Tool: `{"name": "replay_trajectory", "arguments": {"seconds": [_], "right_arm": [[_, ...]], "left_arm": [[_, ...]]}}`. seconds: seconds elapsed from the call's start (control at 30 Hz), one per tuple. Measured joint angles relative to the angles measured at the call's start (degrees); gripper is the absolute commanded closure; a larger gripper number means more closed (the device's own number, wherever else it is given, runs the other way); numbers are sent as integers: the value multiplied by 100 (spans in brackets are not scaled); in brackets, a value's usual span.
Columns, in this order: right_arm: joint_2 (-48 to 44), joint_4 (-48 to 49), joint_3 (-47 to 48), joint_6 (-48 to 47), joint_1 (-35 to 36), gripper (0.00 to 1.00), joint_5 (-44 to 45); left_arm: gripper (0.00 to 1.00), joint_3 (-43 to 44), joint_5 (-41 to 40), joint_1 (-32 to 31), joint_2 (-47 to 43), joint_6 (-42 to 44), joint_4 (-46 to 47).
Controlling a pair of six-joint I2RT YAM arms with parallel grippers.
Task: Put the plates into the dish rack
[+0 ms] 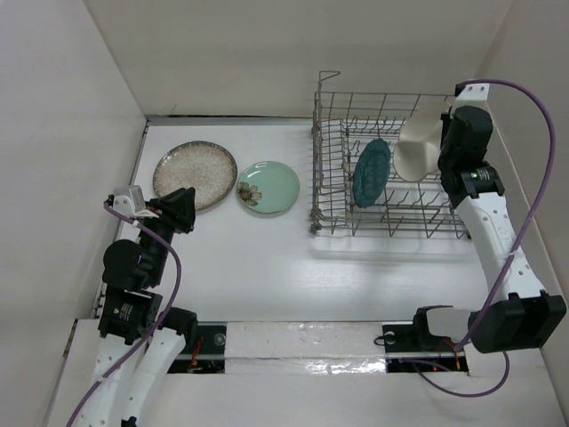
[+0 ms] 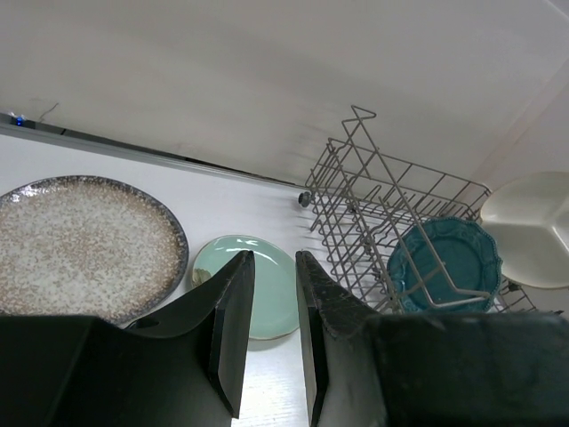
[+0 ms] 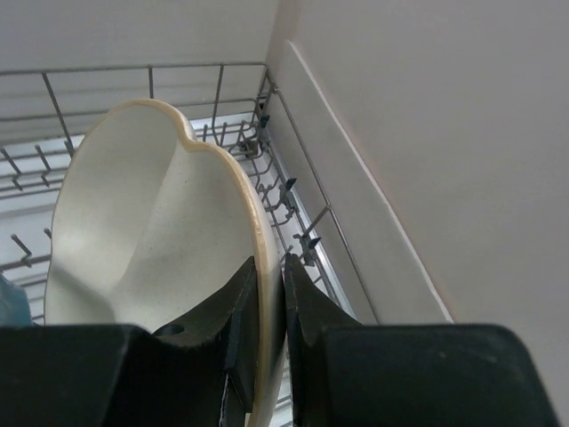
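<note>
The grey wire dish rack (image 1: 333,191) (image 2: 356,191) (image 3: 293,191) stands at the back right. A dark teal scalloped plate (image 1: 371,172) (image 2: 444,262) stands on edge inside it. My right gripper (image 1: 440,156) (image 3: 269,267) is shut on the rim of the cream divided plate (image 1: 416,147) (image 3: 151,231) (image 2: 533,227), holding it upright over the rack's right end. The speckled beige plate (image 1: 195,173) (image 2: 80,240) and the pale mint plate (image 1: 268,187) (image 2: 271,285) lie flat on the table at the left. My left gripper (image 1: 182,206) (image 2: 271,258) hovers near them, open and empty.
White walls close in the table on the left, back and right; the right wall (image 3: 427,160) runs close along the rack's right side. A white strip (image 1: 302,342) runs along the near edge between the arm bases.
</note>
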Motion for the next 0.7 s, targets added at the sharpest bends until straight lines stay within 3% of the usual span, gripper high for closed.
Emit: {"name": "replay_trajectory", "arguments": {"seconds": [0.7], "right_arm": [[726, 570, -404, -1314, 772, 100, 708]], "left_arm": [[77, 0, -190, -254, 2, 7, -4]]}}
